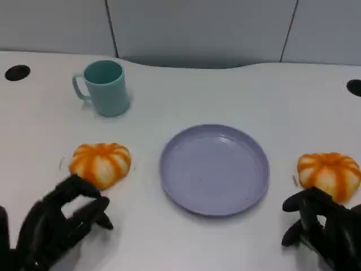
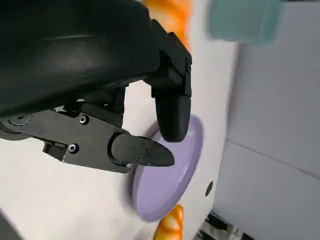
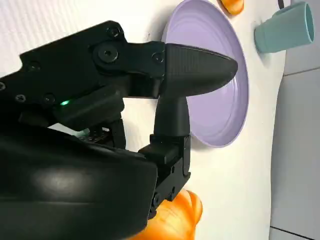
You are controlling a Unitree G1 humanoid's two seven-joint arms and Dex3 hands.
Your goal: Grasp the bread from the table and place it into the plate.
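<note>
A lavender plate (image 1: 214,169) is seen at the centre of the white table (image 1: 225,96), nothing lying in it. A teal mug (image 1: 105,87) stands upright toward the far left, handle turned to the left; its inside cannot be read from the head view.

Two orange-striped bread pieces are on the table, both outside the plate. The left bread (image 1: 101,162) lies just left of the plate; the right bread (image 1: 329,174) lies to its right, near the table's edge.

The left hand (image 1: 59,223) is held near the left bread, fingers closed and curved with nothing between them, one fingertip at or just short of the bread's near side. The right hand (image 1: 321,226) sits just below the right bread, fingers closed, nothing gripped; contact with the bread cannot be told.

In the left wrist view, the left hand's fingers (image 2: 172,112) are shown closed in front of the plate. In the right wrist view, the right bread (image 3: 175,220) is seen close against the hand's shell, and a seam in the wall panels behind the table is visible.
</note>
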